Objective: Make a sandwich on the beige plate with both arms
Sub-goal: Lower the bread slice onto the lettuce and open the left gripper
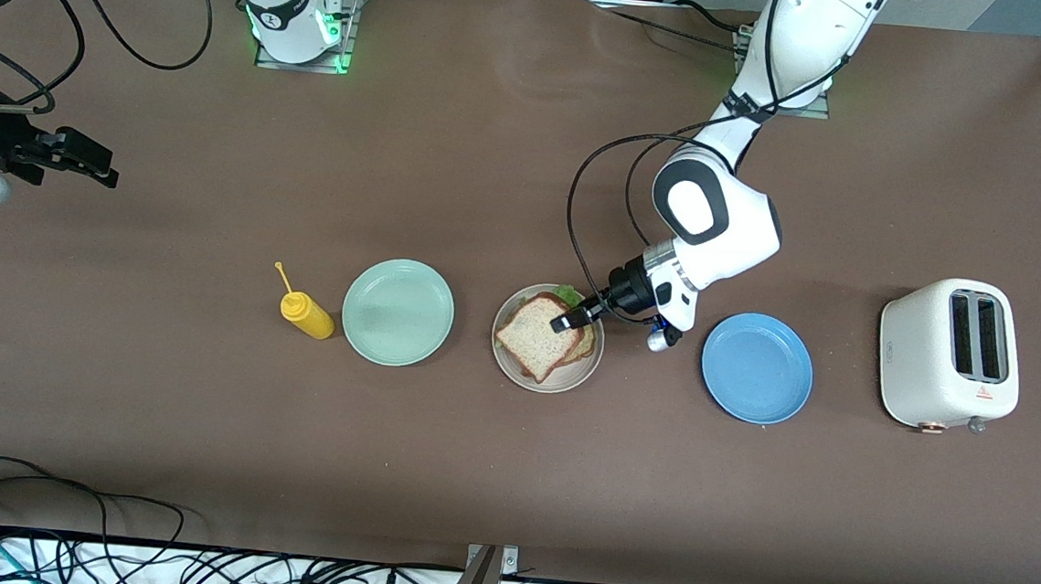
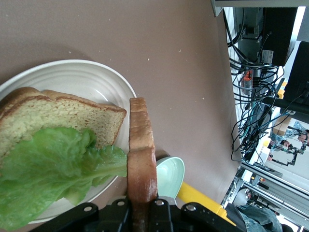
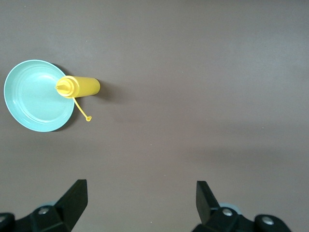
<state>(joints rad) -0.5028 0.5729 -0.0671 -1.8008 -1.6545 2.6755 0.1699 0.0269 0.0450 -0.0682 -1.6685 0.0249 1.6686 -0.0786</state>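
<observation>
While over beige plate (image 1: 505,361), left hand (image 1: 566,321) grips top slice (image 2: 141,159).

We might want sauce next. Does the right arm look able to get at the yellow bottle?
Probably yes: the right gripper hangs open, and nothing stands between it and the yellow bottle.

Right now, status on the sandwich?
Left end effector shut on top slice, over beige plate. Bottom slice and lettuce already plated. Right end effector open, waiting. Nothing in the way.
</observation>
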